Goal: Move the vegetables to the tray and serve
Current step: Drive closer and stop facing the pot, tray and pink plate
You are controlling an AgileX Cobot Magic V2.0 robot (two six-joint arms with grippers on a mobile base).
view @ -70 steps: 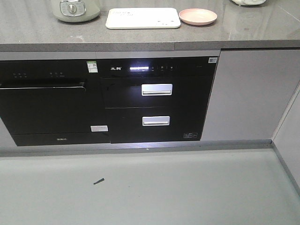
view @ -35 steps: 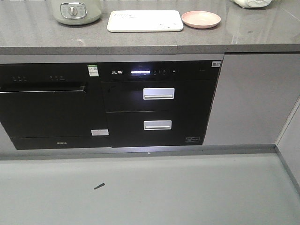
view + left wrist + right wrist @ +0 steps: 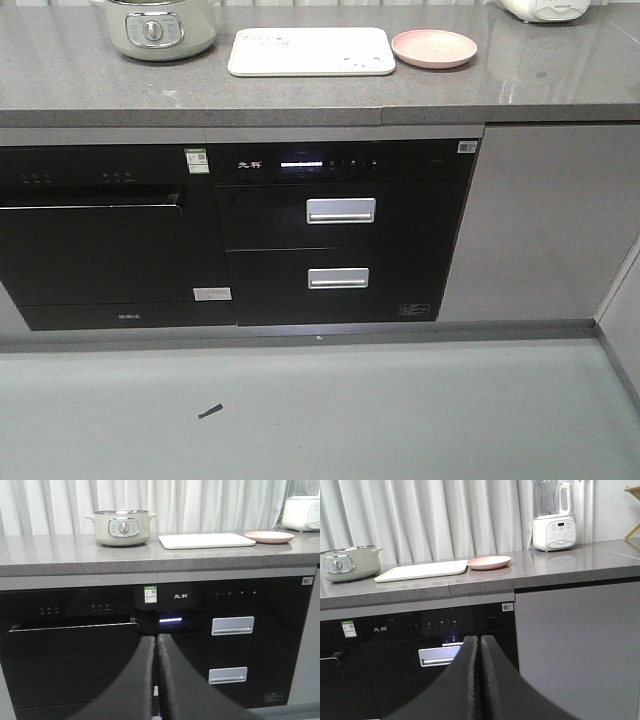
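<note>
Your cream-white rectangular tray (image 3: 310,52) lies flat on the grey stone counter (image 3: 300,100), between a pale green pot (image 3: 155,25) at left, cut off by the frame, and a round pink plate (image 3: 434,47) at right. The print on the tray is too faint to read. The left gripper (image 3: 155,640) and the right gripper (image 3: 479,639) have the jaws pressed together, holding nothing.

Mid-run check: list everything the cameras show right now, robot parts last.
tray: 1, cream-white, counter centre, nothing on it
plate: 1, pink, just right of tray
pot: 1, pale green, left of tray
blender: 1, white, counter far right
counter: 1, grey
appliance: 1, black, below counter, left
drawer unit: 1, black, two silver handles, below tray
curtain: white, behind counter
scrap: 1, dark, floor
lettuce: none in view
left gripper: 1, black, jaws together
right gripper: 1, black, jaws together
</note>
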